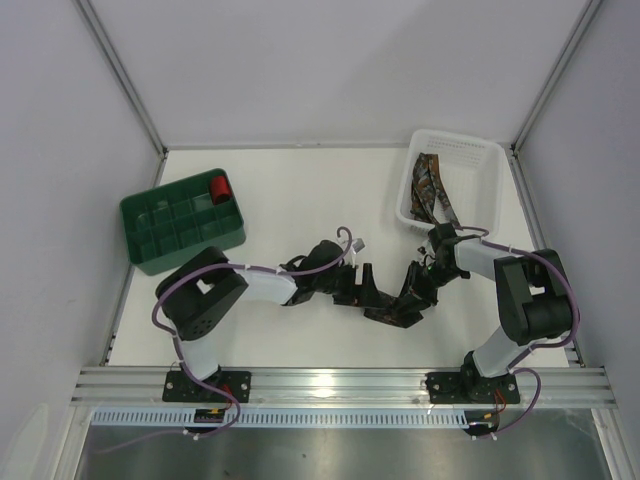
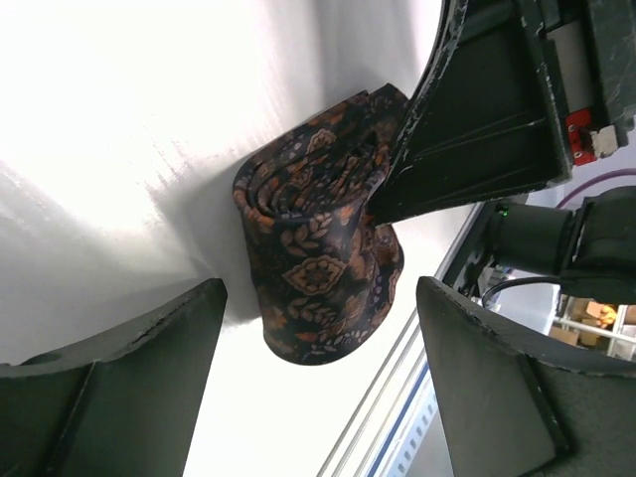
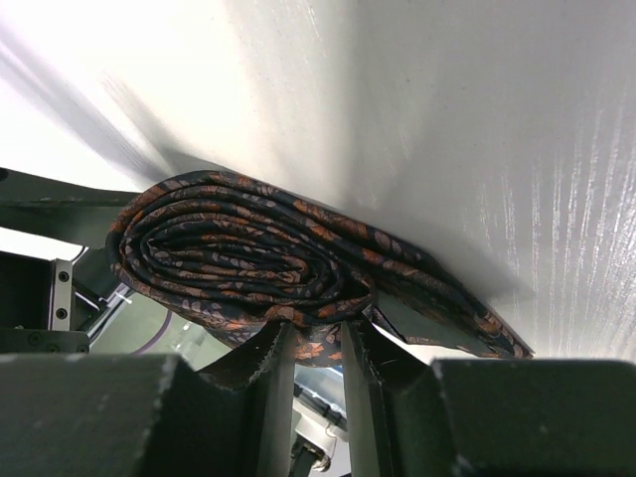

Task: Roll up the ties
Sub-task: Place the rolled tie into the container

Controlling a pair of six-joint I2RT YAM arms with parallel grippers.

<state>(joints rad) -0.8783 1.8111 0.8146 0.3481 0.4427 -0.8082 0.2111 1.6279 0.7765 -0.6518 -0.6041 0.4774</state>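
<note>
A tie [image 2: 316,260] with a dark brown-orange pattern lies rolled into a coil on the white table, near the front edge. My left gripper [image 2: 318,383] is open; its fingers [image 2: 119,393] stand wide on either side just short of the roll, not touching it. In the right wrist view, my right gripper [image 3: 318,338] is shut on the lower edge of the same rolled tie [image 3: 238,253], with fabric pinched between its narrow jaws. Seen from above, both grippers [image 1: 365,285] [image 1: 402,303] meet mid-table and cover the roll. More ties [image 1: 432,190] lie loose in the white basket.
The white basket [image 1: 482,152] stands at the back right. A green divided crate [image 1: 160,240] sits at the back left with a small red roll [image 1: 220,187] in one corner cell. The metal rail [image 1: 340,382] runs along the near edge.
</note>
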